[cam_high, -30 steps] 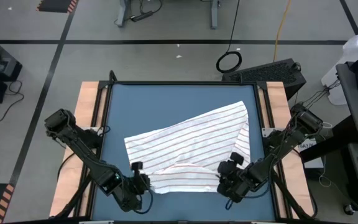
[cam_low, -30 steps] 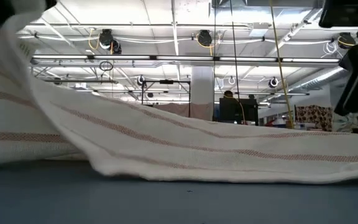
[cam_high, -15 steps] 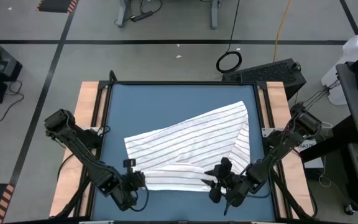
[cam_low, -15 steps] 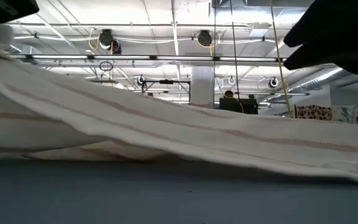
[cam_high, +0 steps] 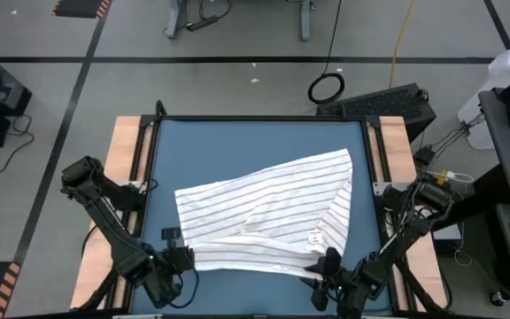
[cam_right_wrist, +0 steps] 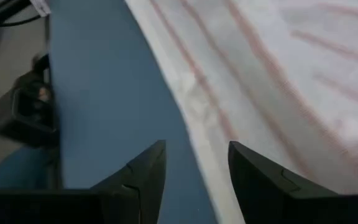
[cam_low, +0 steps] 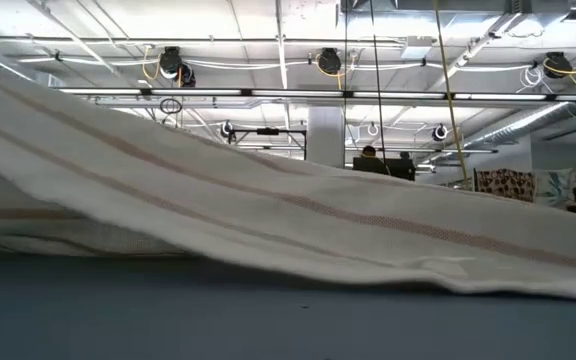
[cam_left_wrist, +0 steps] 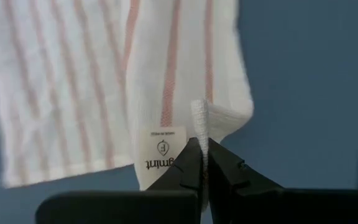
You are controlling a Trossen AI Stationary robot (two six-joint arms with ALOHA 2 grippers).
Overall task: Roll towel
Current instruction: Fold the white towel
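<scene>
The white towel [cam_high: 268, 208] with narrow dark stripes lies spread aslant over the middle of the blue table [cam_high: 237, 146]. My left gripper [cam_high: 180, 259] is at the towel's near left corner and is shut on it; the left wrist view [cam_left_wrist: 202, 163] shows this close up. A sewn label [cam_left_wrist: 161, 149] sits by that corner. My right gripper [cam_high: 326, 266] is open by the towel's near right edge. In the right wrist view [cam_right_wrist: 196, 171] its fingers stand over that edge [cam_right_wrist: 194, 106] and bare table. In the low view the towel [cam_low: 268, 215] slants from high on one side down to the table. My left gripper pinches the towel's near left corner between its two fingers, right at the hem beside the label. A small tuft of the edge [cam_left_wrist: 199, 124] stands out past the fingertips. That end of the towel [cam_low: 28, 110] is raised off the table, and the rest slopes down onto it.
Wooden side rails [cam_high: 129, 159] and a dark frame border the table. Bare blue tabletop lies along the far edge and at the near left. Cables and a black box [cam_high: 388, 102] lie on the floor beyond the far right corner.
My left gripper has moved toward the table's near left corner with the towel's corner, and the towel's near left part has been drawn out flatter. My right gripper has moved toward the near edge, off the towel's near right part. The fold there has spread out.
</scene>
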